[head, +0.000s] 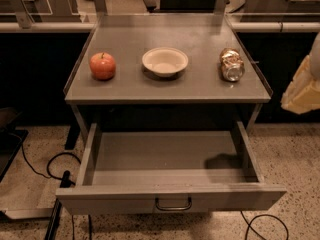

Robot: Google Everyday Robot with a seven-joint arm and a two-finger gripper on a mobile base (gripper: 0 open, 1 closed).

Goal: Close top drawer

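Below the grey cabinet top (165,91), the top drawer (125,198) was seen pulled far out toward the camera, with a dark shadow cast on its floor at the right rear. A small dark loop handle (173,204) was set at the centre of its flat front. On the top, an apple (102,66) was placed at the left, a pale bowl (165,61) in the middle and a can (231,65), laid on its side, at the right, all well apart. The gripper (301,89) was held at the right edge of the view, beside the cabinet and touching nothing; whether it was wide or narrow could not be told. Black cables (54,165) were spread on the floor at the left.
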